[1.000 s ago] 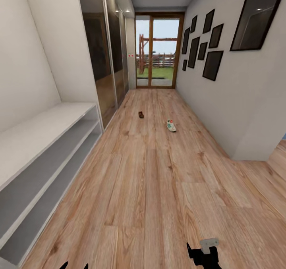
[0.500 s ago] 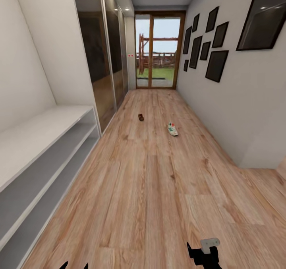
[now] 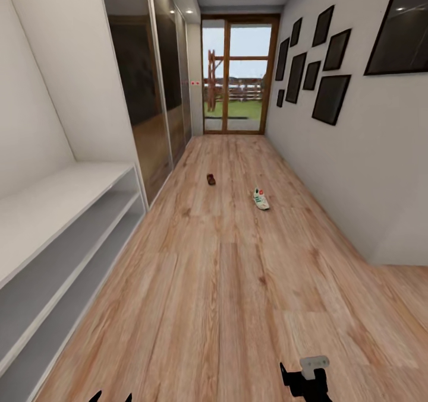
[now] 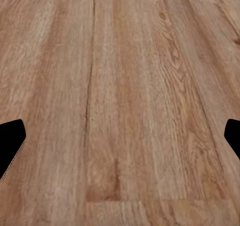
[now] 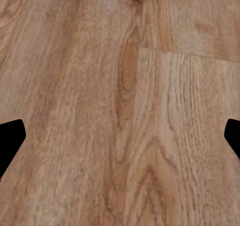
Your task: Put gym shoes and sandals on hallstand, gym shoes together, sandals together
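While the robot looks down the corridor, one gym shoe [image 3: 260,199] lies on the wood floor [image 3: 226,283] far ahead, a bit right of centre, w/ one sandal [image 3: 211,179] further off and to its left, well apart from it. Pale-grey 2-tier rack [image 3: 53,236] runs along the left wall, both tiers bare. Glass door [image 3: 235,75] at the far end, dark frames [image 3: 330,99] on the right wall. Left hand [image 4: 120,141] is spread wide over bare planks, nothing in it. Right hand [image 5: 120,141] same deal: wide, holding nothing.
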